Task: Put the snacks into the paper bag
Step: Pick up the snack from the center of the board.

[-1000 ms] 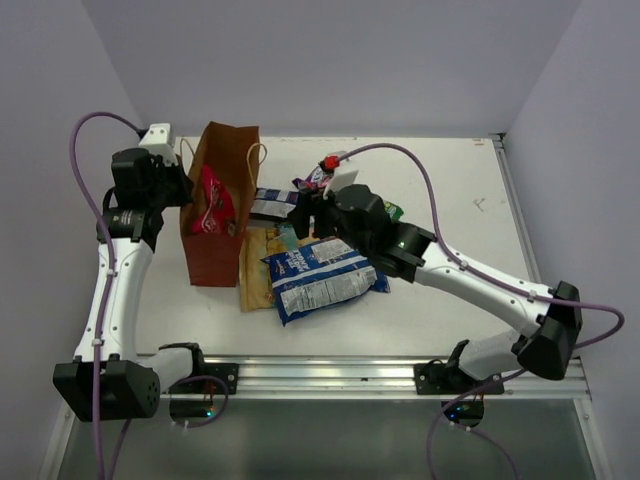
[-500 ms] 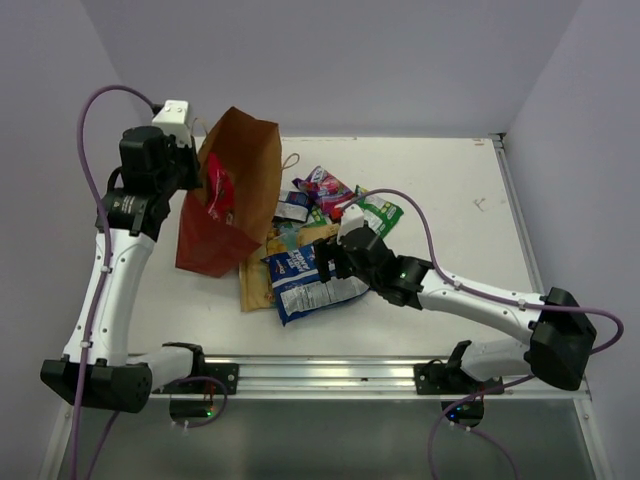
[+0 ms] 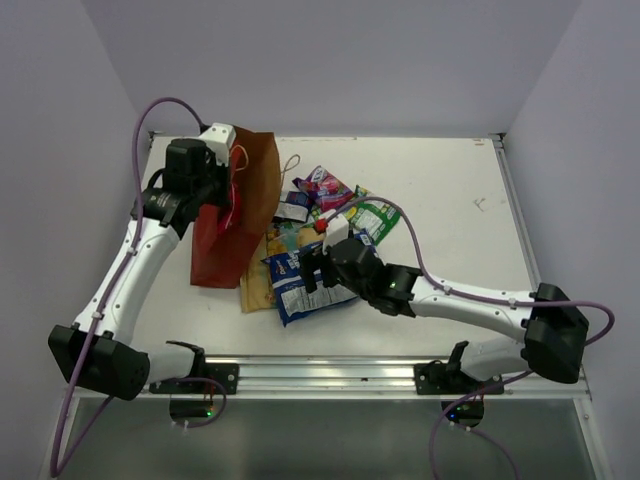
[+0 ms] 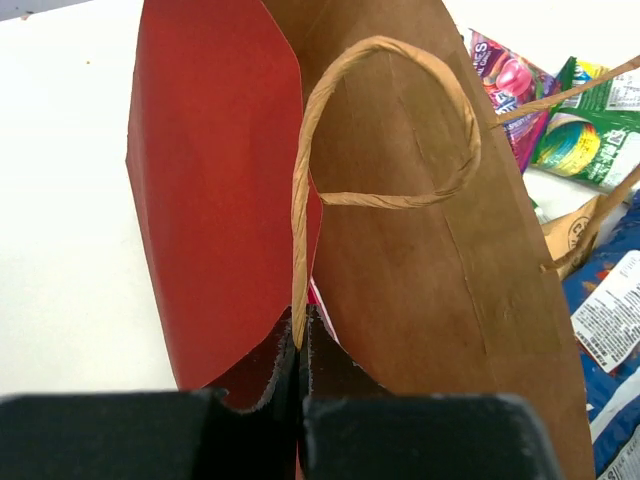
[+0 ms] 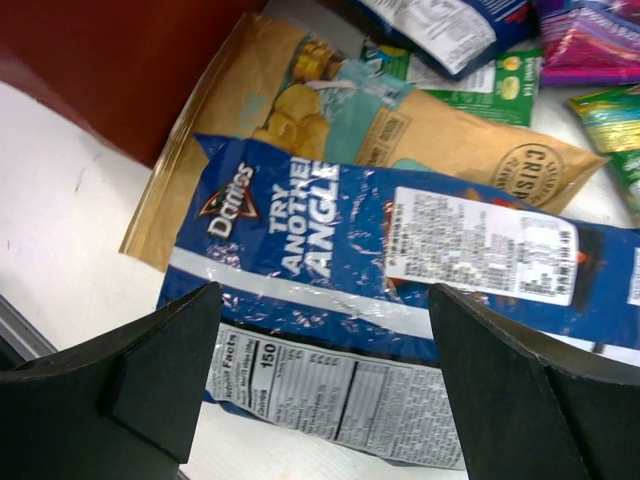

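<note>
Paper bag: red outside, brown inside, twisted tan loop handles; stands tilted on the left part of the table, nearer the far edge than the near one; mouth open.
Left gripper: clenched on the bag's top rim at the root of one handle.
Snacks heaped mid-table, just right of the bag: large blue-white packet lying flat over the tan-gold packet, whose edge touches the bag's base; small dark blue packet, purple-pink packet and green packet towards the far edge.
Right gripper: released, jaws wide apart, straddling the blue-white packet from above; grasping nothing.
</note>
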